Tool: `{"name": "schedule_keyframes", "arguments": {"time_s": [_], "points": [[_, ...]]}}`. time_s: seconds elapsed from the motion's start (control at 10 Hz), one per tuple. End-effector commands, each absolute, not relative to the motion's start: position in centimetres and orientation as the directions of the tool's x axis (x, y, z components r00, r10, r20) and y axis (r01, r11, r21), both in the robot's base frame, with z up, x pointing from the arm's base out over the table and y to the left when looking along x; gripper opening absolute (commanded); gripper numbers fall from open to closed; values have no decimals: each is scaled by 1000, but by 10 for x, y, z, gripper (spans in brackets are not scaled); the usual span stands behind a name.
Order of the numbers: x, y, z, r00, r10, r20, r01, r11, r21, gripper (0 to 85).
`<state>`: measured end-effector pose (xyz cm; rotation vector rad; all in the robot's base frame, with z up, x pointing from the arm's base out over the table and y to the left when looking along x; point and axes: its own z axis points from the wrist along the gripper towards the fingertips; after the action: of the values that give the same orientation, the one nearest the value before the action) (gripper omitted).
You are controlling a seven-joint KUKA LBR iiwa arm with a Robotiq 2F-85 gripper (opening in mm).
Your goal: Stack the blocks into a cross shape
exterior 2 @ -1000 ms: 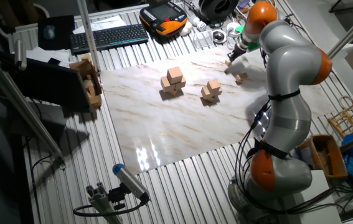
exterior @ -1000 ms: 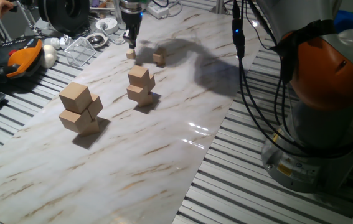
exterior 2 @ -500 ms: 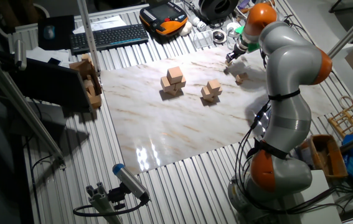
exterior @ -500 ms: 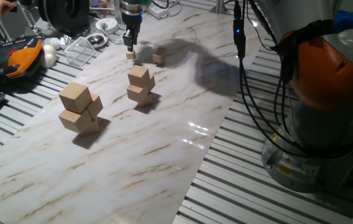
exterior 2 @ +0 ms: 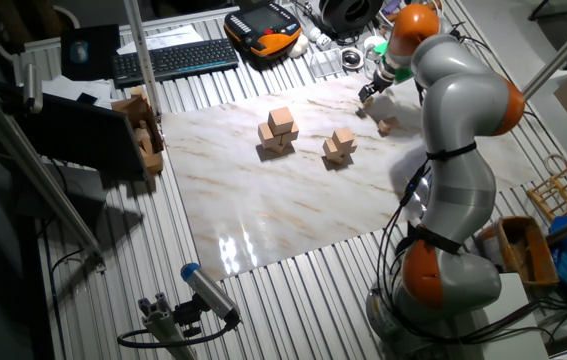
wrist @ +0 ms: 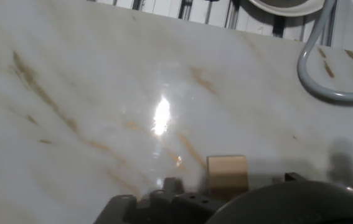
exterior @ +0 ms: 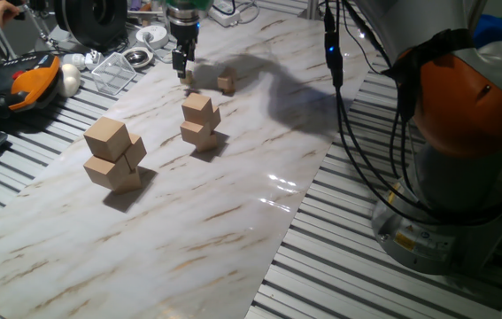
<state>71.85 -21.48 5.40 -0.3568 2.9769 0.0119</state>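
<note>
1. Gripper point(exterior: 182, 69) stands low over the far end of the marble board point(exterior: 233, 186), fingers pointing down.
2. One tiny block point(wrist: 227, 175) lies on the board at the gripper's base in the hand view, just right of a visible finger point(wrist: 172, 185); whether it sits between the jaws cannot be told.
3. Jaw state: parted.
4. A second tiny block point(exterior: 226, 84) rests on the board near the gripper, apart from it.
5. Medium cube stack point(exterior: 200, 121) and large cube stack point(exterior: 113, 155) stand nearer the camera.
</note>
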Motion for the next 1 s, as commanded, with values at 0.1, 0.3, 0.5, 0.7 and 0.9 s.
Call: {"name": "schedule_keyframes", "arguments": {"time_s": [0.1, 0.3, 0.5, 0.7, 0.9], "points": [[719, -215, 50, -960, -240, -141, -241, 970, -11, 680], [720, -215, 49, -960, -246, -135, -247, 969, -11, 680], [720, -215, 43, -959, -255, -124, -257, 967, -6, 680], [720, -214, 40, -958, -263, -117, -264, 964, -3, 680], [720, -214, 39, -957, -271, -109, -272, 962, -5, 510]]}}
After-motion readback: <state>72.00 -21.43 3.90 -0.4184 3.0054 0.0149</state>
